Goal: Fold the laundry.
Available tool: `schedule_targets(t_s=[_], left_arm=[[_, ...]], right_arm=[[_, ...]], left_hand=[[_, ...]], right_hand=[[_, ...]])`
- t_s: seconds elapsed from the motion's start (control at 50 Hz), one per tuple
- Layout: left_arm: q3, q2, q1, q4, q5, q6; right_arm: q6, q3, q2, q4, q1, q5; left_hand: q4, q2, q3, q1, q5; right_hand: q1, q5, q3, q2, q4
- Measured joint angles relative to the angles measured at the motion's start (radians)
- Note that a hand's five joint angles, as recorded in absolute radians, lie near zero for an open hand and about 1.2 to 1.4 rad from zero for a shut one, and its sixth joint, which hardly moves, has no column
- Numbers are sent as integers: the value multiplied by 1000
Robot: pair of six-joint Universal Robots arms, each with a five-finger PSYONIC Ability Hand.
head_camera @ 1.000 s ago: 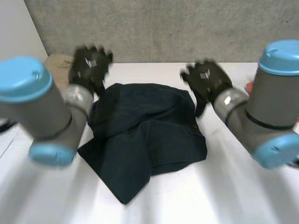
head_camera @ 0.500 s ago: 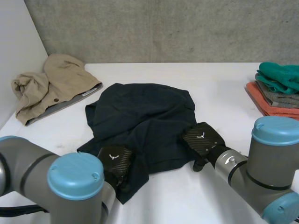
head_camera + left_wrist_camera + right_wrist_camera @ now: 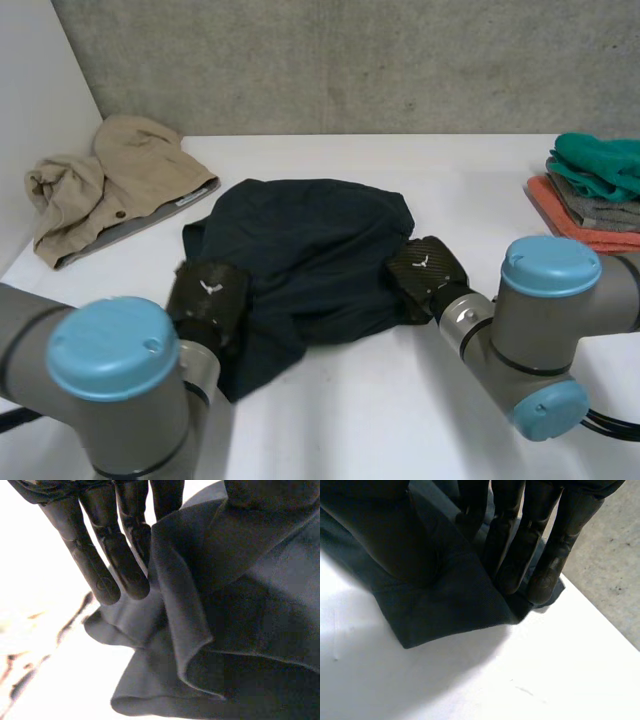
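A dark navy garment (image 3: 305, 250) lies rumpled in the middle of the white table (image 3: 400, 420). My left hand (image 3: 208, 293) is at its near left edge. In the left wrist view the fingers (image 3: 107, 565) stand nearly straight and pinch a fold of the garment (image 3: 240, 630) against the thumb. My right hand (image 3: 425, 270) is at the garment's near right corner. Its fingers (image 3: 545, 545) and thumb clamp the garment's (image 3: 450, 605) edge just above the table.
A crumpled tan garment (image 3: 120, 185) lies at the back left, by the wall. A stack of folded clothes (image 3: 595, 195), teal over grey and orange, sits at the right edge. Bare table lies in front of the dark garment.
Both hands swung from the garment's far side to its near edge and closed on it. The near edge has since drawn back from the table's front.
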Motion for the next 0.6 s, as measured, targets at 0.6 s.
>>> schedule_targets(t_s=[0.6], left_arm=[[-14,387,58,-423,240,151]], right_arm=[[-426,-14,-550,804,-148,-74]], left_hand=[[4,20,1,4,16]], right_hand=[[0,15,0,0,0]])
